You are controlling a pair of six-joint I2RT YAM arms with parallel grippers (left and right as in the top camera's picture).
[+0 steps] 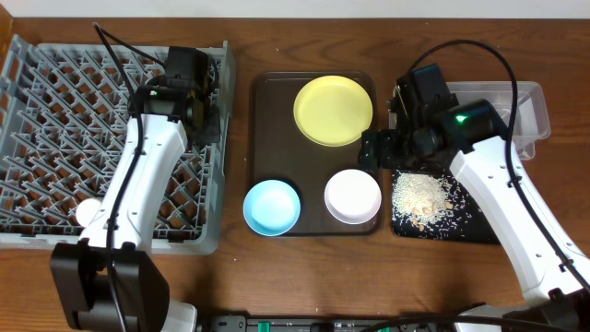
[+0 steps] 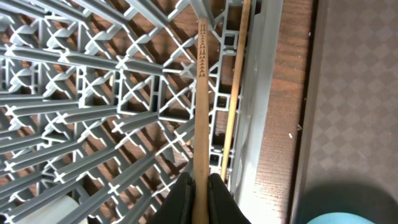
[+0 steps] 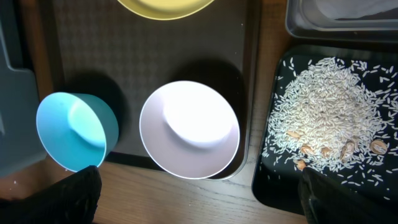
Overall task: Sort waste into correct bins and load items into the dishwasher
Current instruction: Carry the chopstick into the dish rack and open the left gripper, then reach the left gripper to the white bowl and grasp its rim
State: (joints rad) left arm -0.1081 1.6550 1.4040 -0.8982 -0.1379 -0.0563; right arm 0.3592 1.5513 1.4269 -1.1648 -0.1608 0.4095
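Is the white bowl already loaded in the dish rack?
No, the white bowl sits on the brown serving tray beside the light-blue bowl.

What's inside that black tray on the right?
The black tray holds a heap of rice grains with some brownish bits. The right arm covers its right side.

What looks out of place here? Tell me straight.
Nothing stands out. The rice sits heaped inside the black tray. The yellow plate, light-blue bowl and white bowl rest on the brown tray.
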